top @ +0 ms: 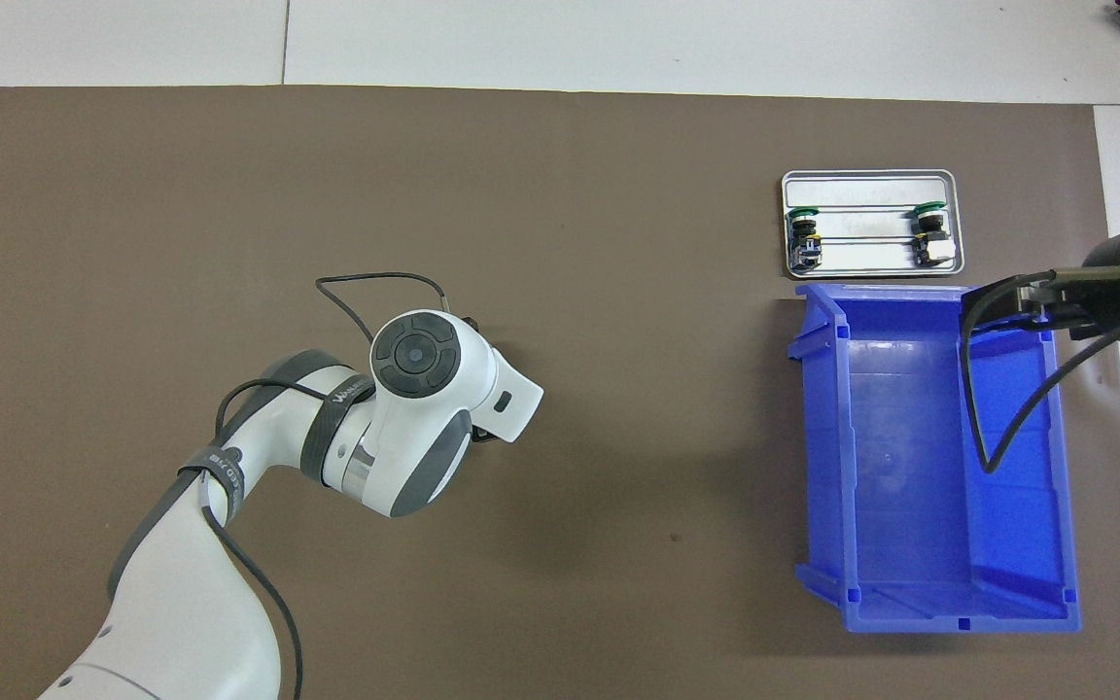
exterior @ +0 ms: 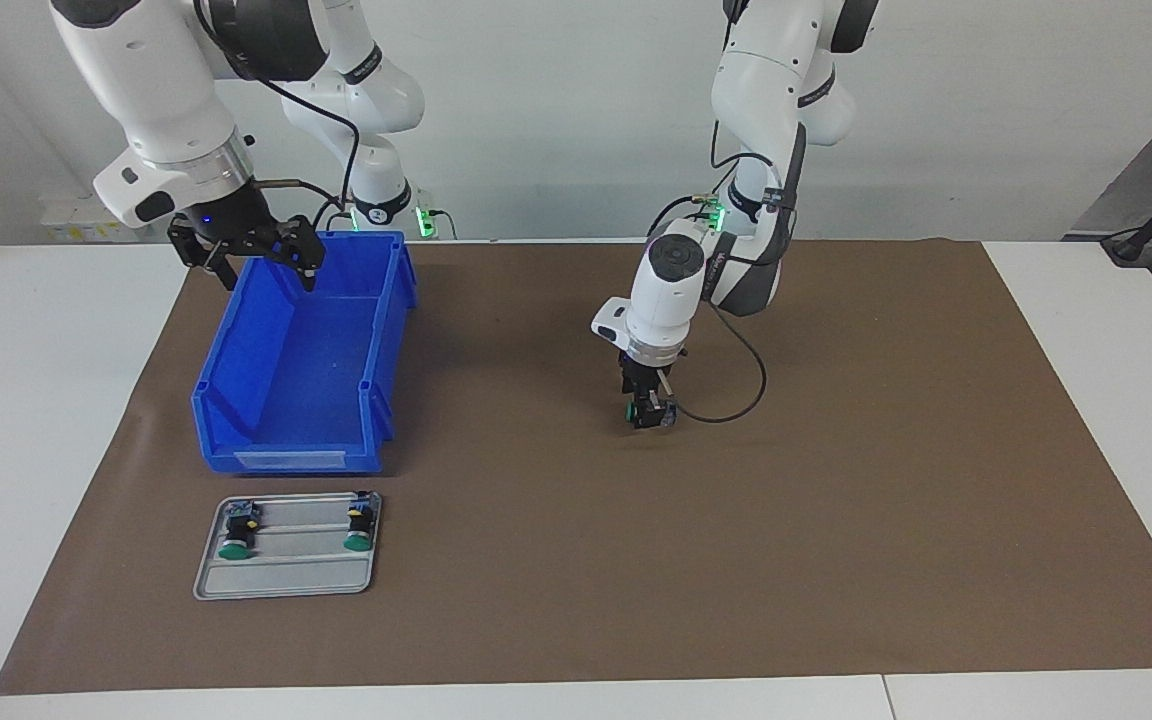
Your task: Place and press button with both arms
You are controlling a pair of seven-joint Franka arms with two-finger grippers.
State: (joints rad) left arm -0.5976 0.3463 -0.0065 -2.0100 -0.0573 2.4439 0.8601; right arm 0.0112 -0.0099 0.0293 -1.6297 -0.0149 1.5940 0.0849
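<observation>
My left gripper (exterior: 649,411) points down and is closing around a green-capped button (exterior: 632,411) on the brown mat near the table's middle. In the overhead view the left arm's wrist (top: 424,365) hides this gripper and its button. Two more buttons (exterior: 236,532) (exterior: 359,526) lie on a small grey tray (exterior: 286,580); they also show in the overhead view (top: 801,233) (top: 931,233). My right gripper (exterior: 256,255) hangs open and empty over the blue bin's (exterior: 276,440) end nearest the tray, and shows in the overhead view (top: 1032,301).
The brown mat (exterior: 836,520) covers most of the white table. The blue bin (top: 920,593) stands toward the right arm's end, with the tray (top: 866,180) just farther from the robots. A black cable loops beside the left gripper (exterior: 736,400).
</observation>
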